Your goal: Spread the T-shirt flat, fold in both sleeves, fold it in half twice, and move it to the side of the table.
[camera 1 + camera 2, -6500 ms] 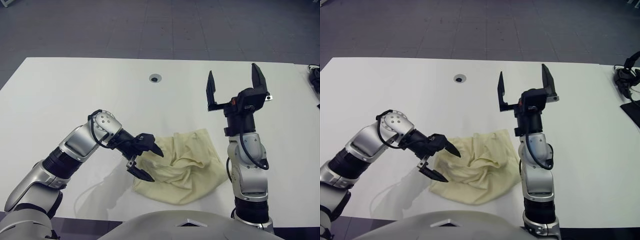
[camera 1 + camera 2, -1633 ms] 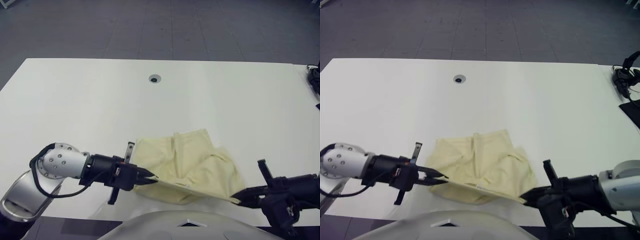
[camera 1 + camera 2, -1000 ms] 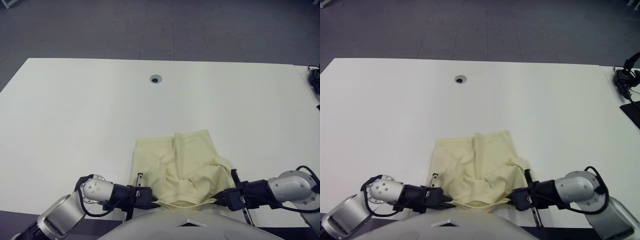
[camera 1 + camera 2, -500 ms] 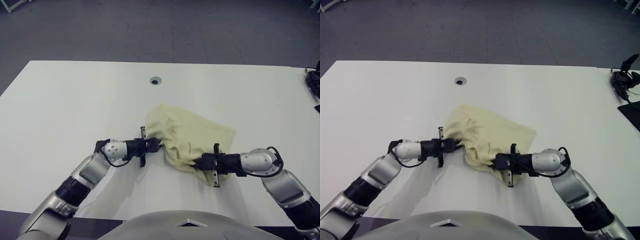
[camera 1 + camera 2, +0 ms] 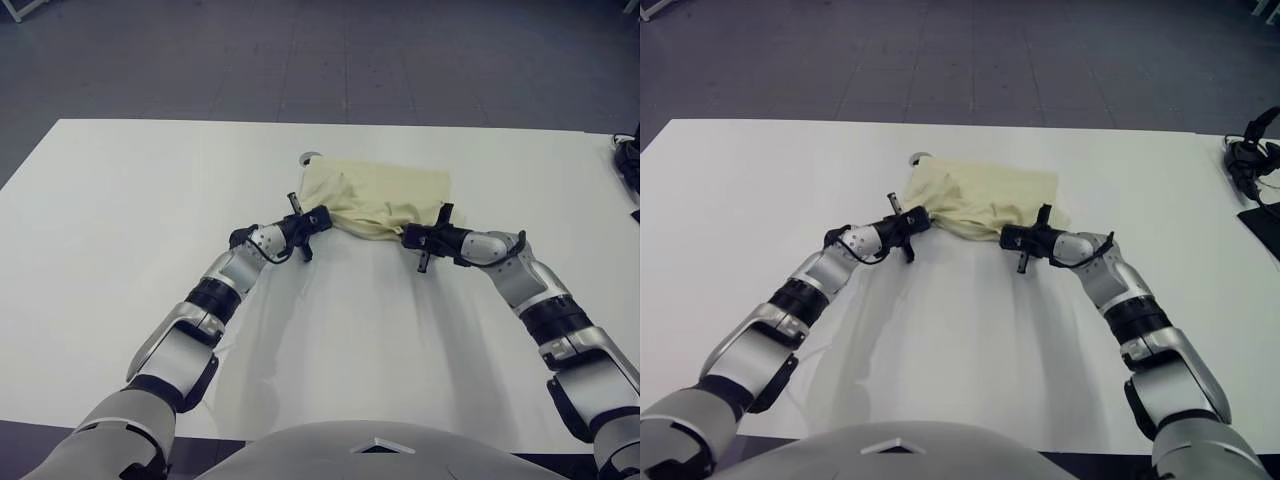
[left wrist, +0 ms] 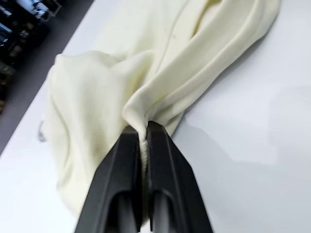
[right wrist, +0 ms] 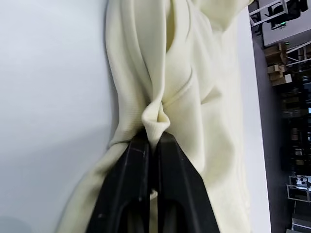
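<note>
The pale yellow T-shirt lies bunched near the far middle of the white table, stretched between both arms. My left gripper is shut on the shirt's left near edge; in the left wrist view its black fingers pinch a fold of the cloth. My right gripper is shut on the right near edge, and the right wrist view has a puckered fold clamped between its fingers. Both arms are stretched far forward over the table.
A round cable hole in the table is partly covered by the shirt's far left corner. Black cables and gear lie at the table's right edge. Bare table surface spreads to the left, right and near side.
Both grippers have carried the shirt from the near edge of the table far forward to its far middle, and the cloth now reaches the cable hole. Both stay shut on it.
</note>
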